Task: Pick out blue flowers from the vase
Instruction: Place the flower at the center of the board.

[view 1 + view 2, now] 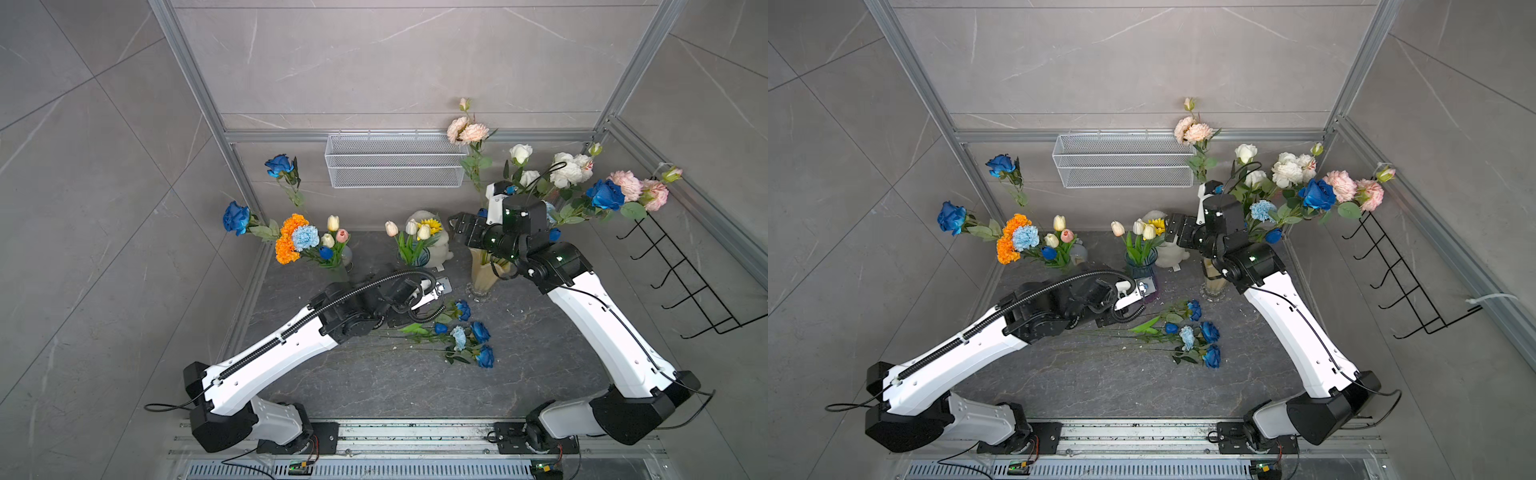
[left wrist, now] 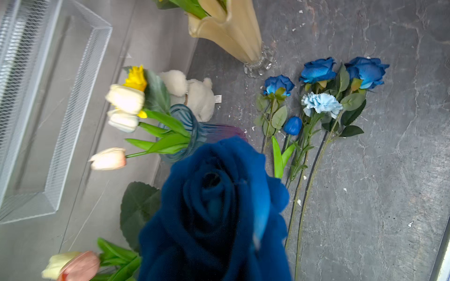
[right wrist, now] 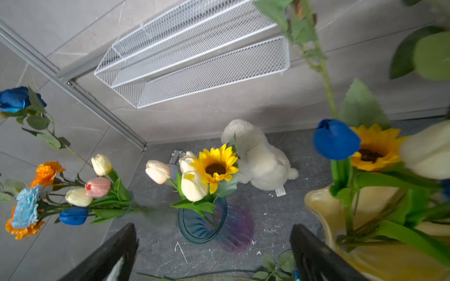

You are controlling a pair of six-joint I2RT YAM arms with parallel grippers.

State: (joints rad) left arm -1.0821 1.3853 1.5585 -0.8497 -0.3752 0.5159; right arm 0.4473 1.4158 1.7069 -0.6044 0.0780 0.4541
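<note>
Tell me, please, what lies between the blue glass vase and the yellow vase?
A white plush toy, set slightly behind the blue glass vase and the yellow vase; the right wrist view shows it.

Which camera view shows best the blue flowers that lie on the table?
The left wrist view: the laid-out blue flowers show all five heads clear, though the rose in my left gripper hides part of the stems. Both top views show them too, but small. The right wrist view shows only some leaves at its edge, perhaps theirs.
</note>
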